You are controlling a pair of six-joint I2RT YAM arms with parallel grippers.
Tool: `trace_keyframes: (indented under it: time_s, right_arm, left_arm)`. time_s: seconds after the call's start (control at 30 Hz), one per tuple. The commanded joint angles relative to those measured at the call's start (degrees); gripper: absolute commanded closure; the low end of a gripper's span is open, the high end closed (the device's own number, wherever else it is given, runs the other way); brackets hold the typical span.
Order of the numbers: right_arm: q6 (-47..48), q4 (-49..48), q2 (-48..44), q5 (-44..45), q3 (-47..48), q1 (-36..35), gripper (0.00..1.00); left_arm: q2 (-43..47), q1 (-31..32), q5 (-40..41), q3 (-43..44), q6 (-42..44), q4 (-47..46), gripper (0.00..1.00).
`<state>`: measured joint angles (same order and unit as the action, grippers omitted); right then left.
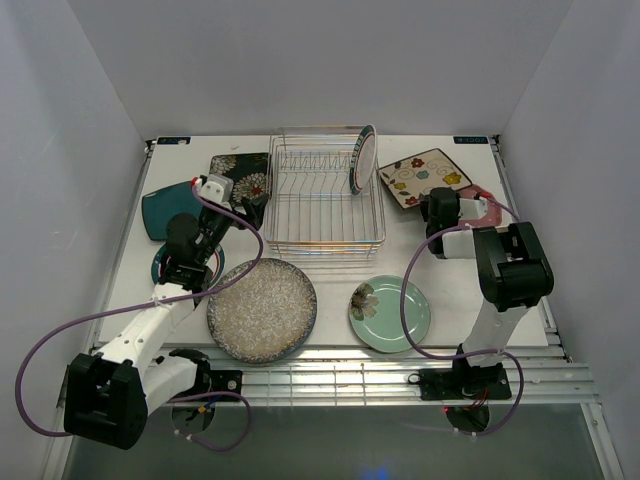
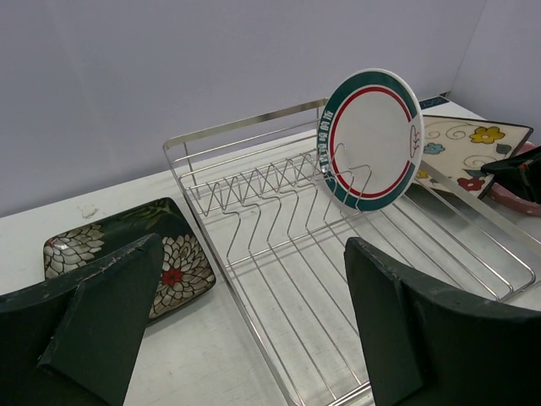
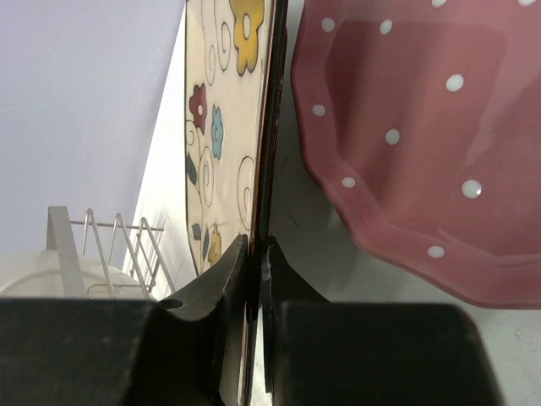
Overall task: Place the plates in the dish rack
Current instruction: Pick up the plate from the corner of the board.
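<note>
The silver wire dish rack (image 1: 325,205) stands at the back middle, with one white teal-rimmed plate (image 1: 363,160) upright at its right end; the left wrist view shows the rack (image 2: 279,245) and this plate (image 2: 372,135). My right gripper (image 1: 433,212) is shut on the near edge of the cream floral square plate (image 1: 430,178); its jaws (image 3: 256,254) pinch the plate's rim (image 3: 224,101). The pink dotted plate (image 3: 406,127) lies beside it. My left gripper (image 2: 254,338) is open and empty, over the rack's left side beside the black floral square plate (image 2: 127,254).
The large grey speckled plate (image 1: 262,308) and the mint green floral plate (image 1: 390,313) lie in front of the rack. A teal plate (image 1: 160,210) lies at the far left. Another plate (image 1: 163,268) is partly hidden under the left arm. White walls enclose the table.
</note>
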<state>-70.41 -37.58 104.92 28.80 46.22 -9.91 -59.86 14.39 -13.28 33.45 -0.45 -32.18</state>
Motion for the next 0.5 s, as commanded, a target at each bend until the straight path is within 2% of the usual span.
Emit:
trace_keyframes:
  time_s: [0.0,0.47]
  right_arm:
    - [5.5,-1.8,-4.0,5.7,0.3,0.1,0.92]
    - [5.5,2.2,-6.3,4.9,-1.0,0.2,0.92]
  left_arm:
    - [1.6,0.1,0.0,-0.1,0.2,-1.0,0.02]
    - [1.5,0.1,0.0,-0.1,0.1,-1.0,0.02]
